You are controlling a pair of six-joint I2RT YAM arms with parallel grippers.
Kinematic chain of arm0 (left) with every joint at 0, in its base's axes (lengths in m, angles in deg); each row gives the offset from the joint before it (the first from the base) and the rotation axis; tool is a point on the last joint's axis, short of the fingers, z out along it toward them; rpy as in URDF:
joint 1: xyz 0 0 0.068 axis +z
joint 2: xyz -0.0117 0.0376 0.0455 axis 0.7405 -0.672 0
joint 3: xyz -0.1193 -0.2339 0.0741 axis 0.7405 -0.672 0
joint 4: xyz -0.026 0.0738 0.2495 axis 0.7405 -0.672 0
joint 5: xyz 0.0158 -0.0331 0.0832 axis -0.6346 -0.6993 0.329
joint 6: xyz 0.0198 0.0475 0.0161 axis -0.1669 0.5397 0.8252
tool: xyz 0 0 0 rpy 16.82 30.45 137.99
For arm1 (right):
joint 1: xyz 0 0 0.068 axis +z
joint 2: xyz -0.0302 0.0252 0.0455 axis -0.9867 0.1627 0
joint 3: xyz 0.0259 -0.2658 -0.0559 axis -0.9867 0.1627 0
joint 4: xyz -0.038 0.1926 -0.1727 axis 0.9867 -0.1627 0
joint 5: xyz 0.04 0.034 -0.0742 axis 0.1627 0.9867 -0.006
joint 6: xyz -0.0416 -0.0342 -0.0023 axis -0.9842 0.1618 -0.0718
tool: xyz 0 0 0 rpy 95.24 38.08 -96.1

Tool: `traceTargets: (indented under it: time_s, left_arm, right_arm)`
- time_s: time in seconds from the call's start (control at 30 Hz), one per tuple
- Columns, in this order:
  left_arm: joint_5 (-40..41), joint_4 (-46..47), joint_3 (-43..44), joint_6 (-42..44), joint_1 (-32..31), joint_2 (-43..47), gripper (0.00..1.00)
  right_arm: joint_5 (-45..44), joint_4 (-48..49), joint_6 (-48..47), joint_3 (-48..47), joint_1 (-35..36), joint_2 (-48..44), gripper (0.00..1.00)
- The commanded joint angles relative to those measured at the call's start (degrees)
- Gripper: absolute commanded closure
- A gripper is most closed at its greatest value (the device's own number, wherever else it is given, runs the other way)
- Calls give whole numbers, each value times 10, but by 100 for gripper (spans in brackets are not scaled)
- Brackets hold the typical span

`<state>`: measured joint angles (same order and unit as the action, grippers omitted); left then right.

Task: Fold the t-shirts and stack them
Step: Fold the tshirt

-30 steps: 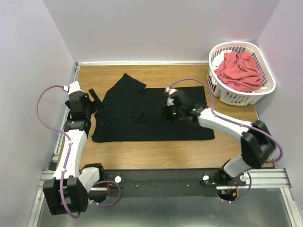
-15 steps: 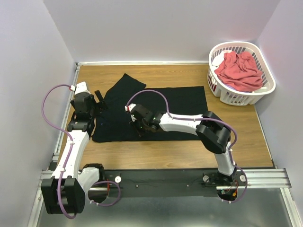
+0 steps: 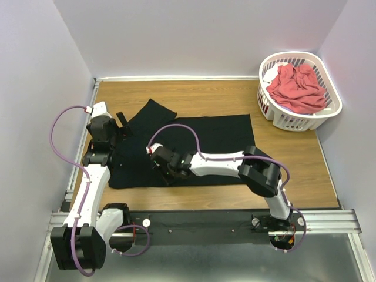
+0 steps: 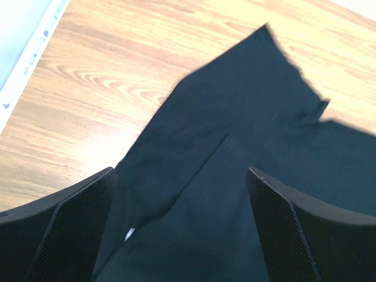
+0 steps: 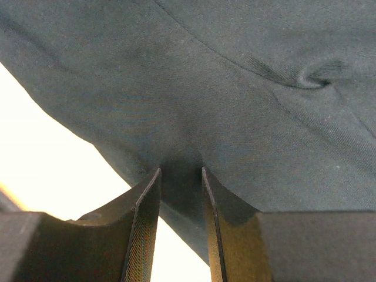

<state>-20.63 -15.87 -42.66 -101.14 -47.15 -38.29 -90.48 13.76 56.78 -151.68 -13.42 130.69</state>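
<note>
Black t-shirt [image 3: 220, 132] lies spread flat on the wooden table [image 3: 194, 94], covering the left and middle of it. It is plain dark cloth, mostly smooth, with a few soft creases and a seam line showing in my right wrist view. Its long axis runs left to right across the table, with the near edge roughly parallel to the table's front. One sleeve [image 3: 154, 110] sticks out toward the far left corner. I cannot tell which end the collar is on.

At the far right corner stands the white slotted laundry basket [image 3: 276, 117], well apart from the black cloth, with the coral-red t-shirt [image 3: 299, 88] bunched up inside it.

Bare wood is free along the far side, to the right between the shirt and the basket, and in a narrow strip along the front. The shirt's left end comes near the table's left edge.

My right gripper [image 5: 181, 173] reaches across to the shirt's near left part, its fingers drawn close and pressing on the black t-shirt near its edge. My left gripper [image 4: 181, 173] hovers over the left end near the sleeve, its fingers spread wide and holding nothing.
</note>
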Motion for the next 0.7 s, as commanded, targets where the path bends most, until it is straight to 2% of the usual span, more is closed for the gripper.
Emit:
traceTargets:
  time_s: [0.0,0.27,0.43,0.57,0.67]
  left_arm:
    - [8,13,-11,4,-4,20,2]
    - [-2,12,-13,1,-4,38,2]
    - [-10,10,-14,10,-4,39,2]
    - [-12,12,-13,17,-4,23,2]
    - [8,-2,-2,1,-3,-19,2]
  right_arm:
    - [36,-95,78,5,48,7,59]
    - [91,-134,117,-15,94,-17,59]
    - [49,-152,111,-32,93,-66,56]
    - [8,-175,81,-46,66,-115,52]
    - [-30,-185,48,-26,-9,-159,47]
